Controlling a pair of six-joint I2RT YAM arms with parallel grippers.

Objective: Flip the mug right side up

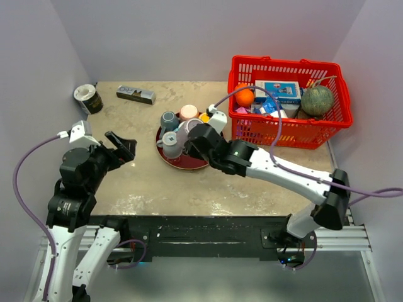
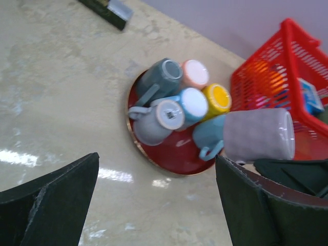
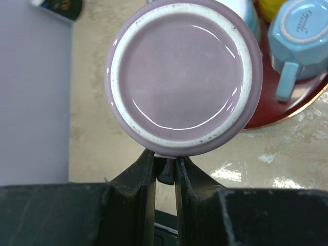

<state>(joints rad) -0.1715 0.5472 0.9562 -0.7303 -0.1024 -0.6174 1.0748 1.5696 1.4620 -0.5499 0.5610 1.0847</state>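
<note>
A lilac mug [image 1: 187, 131] hangs on its side well above the table. My right gripper [image 1: 199, 136] is shut on the mug's handle. In the right wrist view the mug's flat base [image 3: 183, 77] faces the camera, and the fingers [image 3: 146, 174] pinch the handle just below it. In the left wrist view the mug [image 2: 256, 134] lies level, with its white-ringed base to the right. My left gripper [image 1: 123, 147] stands open over bare table left of the tray, with nothing between its fingers [image 2: 61, 189].
Several other mugs [image 2: 177, 100] sit upside down on the tray [image 2: 174, 160]. A red basket [image 1: 286, 121] of groceries stands at the back right. A tin [image 1: 87, 99] and a flat box [image 1: 135, 94] lie at the back left.
</note>
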